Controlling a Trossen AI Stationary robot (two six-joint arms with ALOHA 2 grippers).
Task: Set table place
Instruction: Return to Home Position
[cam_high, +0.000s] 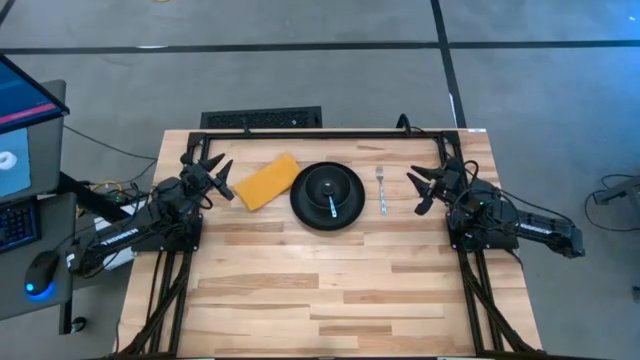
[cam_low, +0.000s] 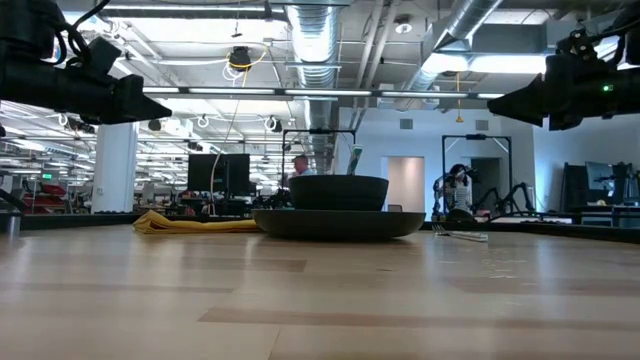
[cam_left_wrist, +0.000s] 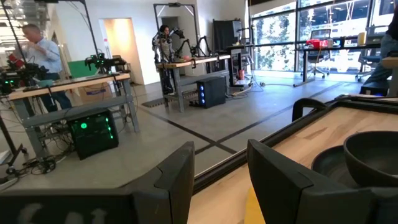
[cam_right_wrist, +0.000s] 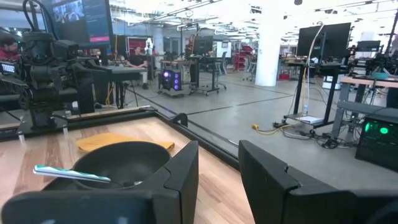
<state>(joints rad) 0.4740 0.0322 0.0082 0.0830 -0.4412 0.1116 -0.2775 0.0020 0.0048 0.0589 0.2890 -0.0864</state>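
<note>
A round black plate (cam_high: 327, 207) lies at the table's far middle with a smaller black bowl (cam_high: 328, 187) on it; a silvery utensil (cam_high: 332, 205) lies in the bowl. A silvery fork (cam_high: 381, 190) lies flat on the table right of the plate. A yellow-orange cloth (cam_high: 266, 182) lies flat left of the plate. My left gripper (cam_high: 216, 176) is open and empty, above the table left of the cloth. My right gripper (cam_high: 423, 186) is open and empty, above the table right of the fork. The bowl (cam_right_wrist: 118, 163) and the utensil (cam_right_wrist: 68, 175) also show in the right wrist view.
The table (cam_high: 330, 290) is light wood with a black frame (cam_high: 330, 133) along its far edge. Both arm bases stand at the table's left and right sides. A desk with a monitor (cam_high: 25, 120) stands off the table's left. People show in the room beyond.
</note>
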